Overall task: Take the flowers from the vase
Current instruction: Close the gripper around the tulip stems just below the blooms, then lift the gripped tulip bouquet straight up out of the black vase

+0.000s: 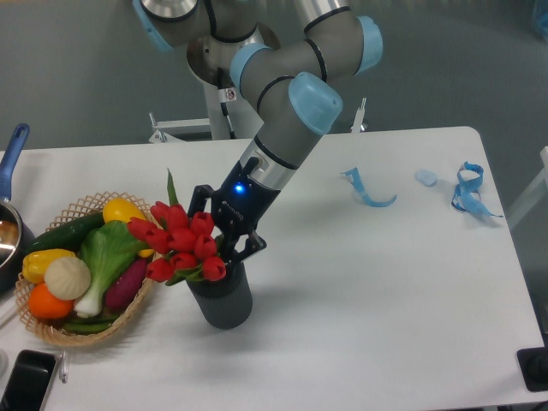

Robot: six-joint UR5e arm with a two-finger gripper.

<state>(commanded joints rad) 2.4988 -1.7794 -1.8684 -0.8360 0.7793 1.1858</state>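
**Gripper Meets the Tulips at the Vase**

Nearest you, at the table's (360, 342) front left corner, a dark phone (26, 383) lies flat with a small pale object just beside it. Just behind, the wicker basket (51, 330) sits heaped with vegetables: an orange one, a pale round one, a yellow pepper, a leafy green, a purple piece and a dark cucumber along the back rim.

To the basket's right, a clear gap away from its edge, you see the dark grey vase (224, 304) standing upright on the white tabletop. The flowers (181, 242) are in it, red heads bunched above the rim and tilted left over the basket, with a green leaf poking up behind them.

Right at the bunch, the gripper (224, 233) comes down at a slant from the upper right, its black fingers (244, 247) set among the blooms just above the vase mouth. You cannot tell from this angle whether the fingers are clamped on the stems or spread around them; the tulips hide the tips. A blue light glows on the wrist.

Farther back on the right, you find blue strips of tape (370, 193) curled on the table and a second blue tangle (469, 190) near the far edge, a small pale piece between them. At the far left edge, a pot (8, 231) with a blue handle pokes in. Behind all, the arm's base rises past the table.
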